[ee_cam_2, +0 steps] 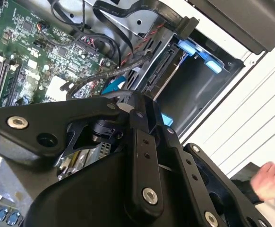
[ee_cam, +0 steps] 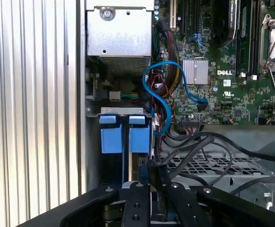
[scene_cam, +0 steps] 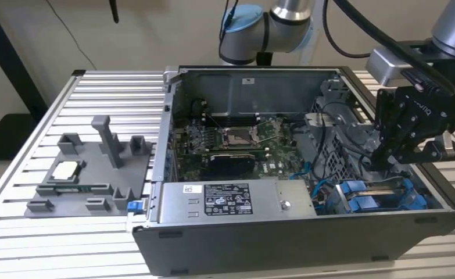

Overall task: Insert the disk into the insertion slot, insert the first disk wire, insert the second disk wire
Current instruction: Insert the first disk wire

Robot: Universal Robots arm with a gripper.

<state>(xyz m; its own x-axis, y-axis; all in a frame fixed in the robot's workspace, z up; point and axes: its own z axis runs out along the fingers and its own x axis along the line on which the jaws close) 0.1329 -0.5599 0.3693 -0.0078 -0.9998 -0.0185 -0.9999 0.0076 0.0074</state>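
An open case (scene_cam: 289, 247) sits on the slatted table (scene_cam: 25, 244), holding a green motherboard (scene_cam: 200, 142) and a grey power supply (scene_cam: 227, 200). A grey jig (scene_cam: 88, 174) lies beside it, toward the exterior view's left.

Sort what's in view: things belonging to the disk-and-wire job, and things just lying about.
Job in hand:
gripper
insertion slot with blue fittings
black cables running to the gripper

Lying about:
grey fixture tray on the slatted table
power-supply box
motherboard
a person's hand
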